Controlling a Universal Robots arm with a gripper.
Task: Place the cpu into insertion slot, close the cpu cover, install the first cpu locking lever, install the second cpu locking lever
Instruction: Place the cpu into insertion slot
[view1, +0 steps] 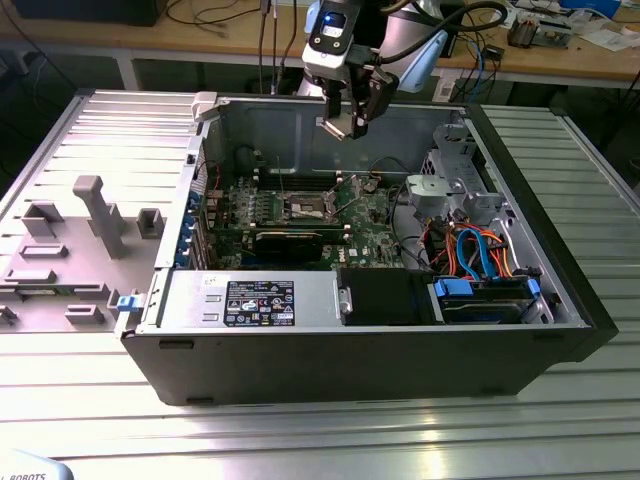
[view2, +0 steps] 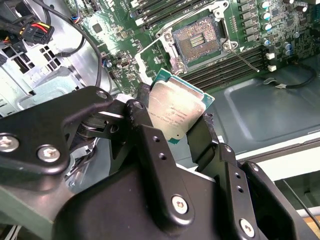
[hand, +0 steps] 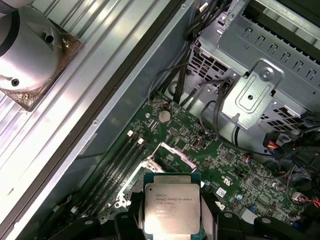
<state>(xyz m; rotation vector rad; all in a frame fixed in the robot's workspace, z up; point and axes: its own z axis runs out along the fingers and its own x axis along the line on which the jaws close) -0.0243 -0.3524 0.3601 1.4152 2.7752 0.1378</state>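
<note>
Your fingers (view2: 146, 127) pinch the cpu (view2: 176, 111) by two opposite edges, aloft above the motherboard (view2: 120, 25) toward the far wall of the case (view1: 400, 350), well clear of the open insertion slot (view2: 200, 37); likely light, stiff, slick-topped, fragile underneath, so hold edges only.

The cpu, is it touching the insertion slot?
Apart: in the second wrist view, a clear gap separates the cpu in the jaws from the insertion slot.

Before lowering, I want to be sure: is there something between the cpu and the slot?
Nothing visible. The end effector holds the cpu in the air over the board, and the slot lies open, with its dark centre bare in the second wrist view.
</note>
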